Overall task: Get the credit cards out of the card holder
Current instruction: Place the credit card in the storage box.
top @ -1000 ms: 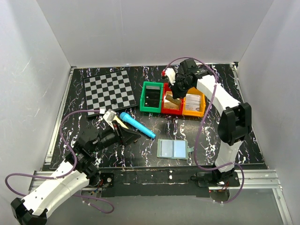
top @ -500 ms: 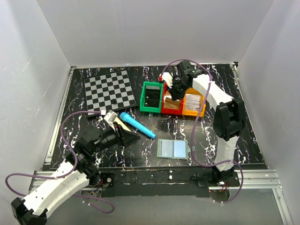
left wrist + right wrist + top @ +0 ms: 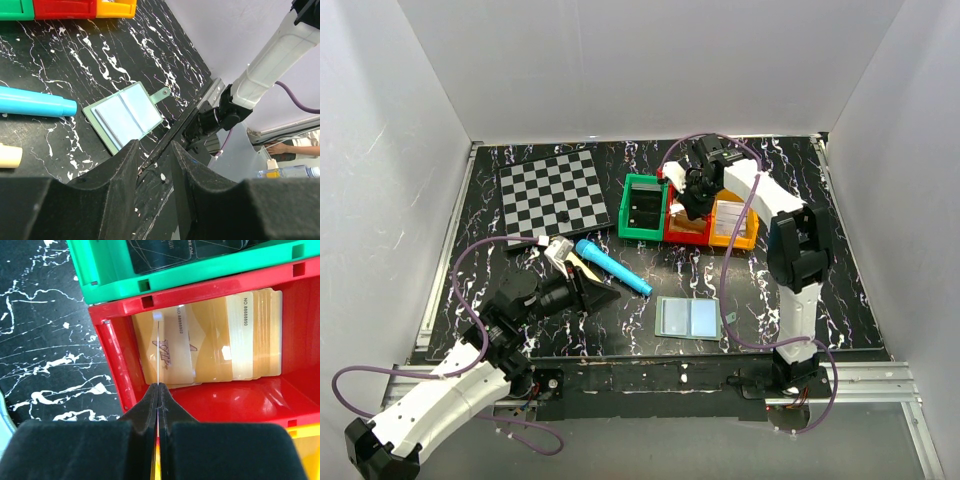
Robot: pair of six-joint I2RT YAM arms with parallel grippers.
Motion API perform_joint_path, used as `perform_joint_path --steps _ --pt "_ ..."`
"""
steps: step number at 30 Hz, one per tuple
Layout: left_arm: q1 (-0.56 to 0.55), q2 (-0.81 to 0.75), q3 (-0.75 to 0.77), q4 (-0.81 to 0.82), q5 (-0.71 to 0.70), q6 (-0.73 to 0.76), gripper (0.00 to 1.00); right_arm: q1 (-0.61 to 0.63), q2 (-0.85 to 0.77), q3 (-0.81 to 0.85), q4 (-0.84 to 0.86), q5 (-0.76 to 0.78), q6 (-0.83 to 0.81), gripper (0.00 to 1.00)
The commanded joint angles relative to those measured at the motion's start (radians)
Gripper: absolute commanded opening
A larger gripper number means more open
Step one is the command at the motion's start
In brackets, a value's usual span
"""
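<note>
Right gripper (image 3: 157, 388) pinching thin card (image 3: 158, 347), edge-on — over glossy red bin (image 3: 114, 357)

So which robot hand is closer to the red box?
Right. The right gripper hangs right over the red box, pinching a card. The left gripper is far off, by the pen.

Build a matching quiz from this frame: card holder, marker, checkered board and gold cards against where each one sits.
Things:
1. card holder
2. marker
3. checkered board
4. gold cards

Places:
A. inside the red bin
B. far left part of the table
C. lying open near the front edge
D. lying flat between the board and the holder

Pairs: 1-C, 2-D, 3-B, 4-A
</note>
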Motion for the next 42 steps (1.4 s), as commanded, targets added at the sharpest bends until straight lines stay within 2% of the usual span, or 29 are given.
perform_joint_path --steps 1,11,29,34,42 --pt "0.005 -0.001 0.0 -0.001 -0.013 0.004 0.32 -0.003 0.038 0.06 0.01 0.016 -0.007 0.01" --pt "0.003 -0.004 0.005 -0.019 -0.024 0.009 0.32 0.007 0.101 0.095 0.03 0.047 0.0 0.01" --pt "0.005 -0.011 0.0 -0.022 -0.024 0.004 0.34 0.033 0.122 0.098 0.056 0.096 0.028 0.01" --pt "0.003 -0.013 0.0 -0.022 -0.024 0.002 0.36 0.033 0.108 0.093 0.07 0.119 0.037 0.09" --pt "0.003 -0.016 0.002 -0.027 -0.022 0.002 0.36 0.033 0.098 0.092 0.077 0.141 0.051 0.14"
